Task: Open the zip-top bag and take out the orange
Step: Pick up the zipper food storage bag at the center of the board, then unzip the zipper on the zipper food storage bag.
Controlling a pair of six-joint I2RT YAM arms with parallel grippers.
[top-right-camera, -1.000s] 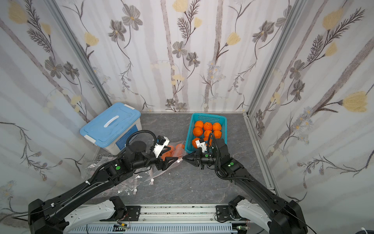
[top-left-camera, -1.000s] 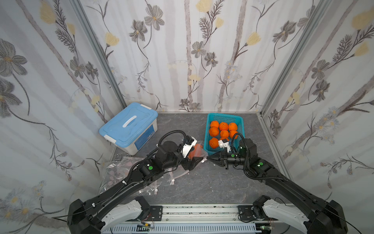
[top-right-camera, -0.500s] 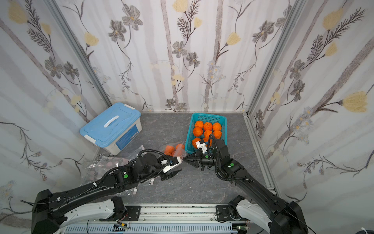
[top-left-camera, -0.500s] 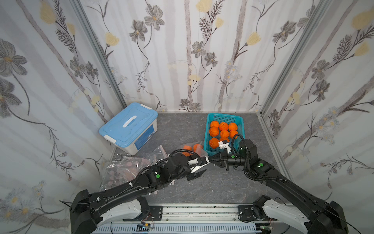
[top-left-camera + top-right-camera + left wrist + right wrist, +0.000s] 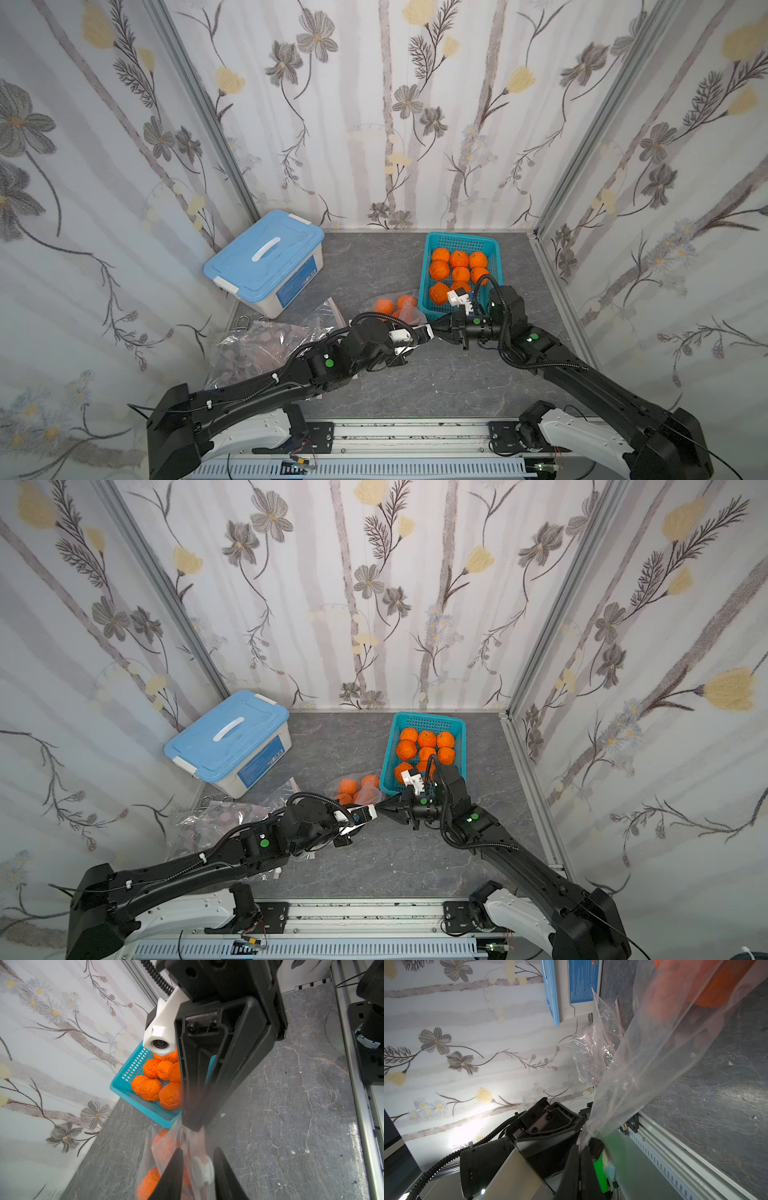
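Note:
The clear zip-top bag (image 5: pixel 409 318) (image 5: pixel 368 796) lies next to the basket with oranges (image 5: pixel 384 306) inside it. My right gripper (image 5: pixel 436 328) (image 5: pixel 580 1148) is shut on the bag's near corner and holds it taut. My left gripper (image 5: pixel 428 332) (image 5: pixel 197 1150) meets it tip to tip. Its jaws have closed in on the bag's white zip slider (image 5: pixel 202 1169), which sits between the fingertips. Bag film and an orange (image 5: pixel 148 1184) show just beyond the slider.
A teal basket (image 5: pixel 457 239) (image 5: pixel 428 719) holding several oranges stands just behind my right wrist. A blue-lidded box (image 5: pixel 264 259) sits at the back left. A heap of empty plastic bags (image 5: pixel 257 349) lies under my left arm.
My left gripper has drawn back from over the bag, come down to its near edge and narrowed its jaws around the slider. The right gripper has kept its hold and barely moved.

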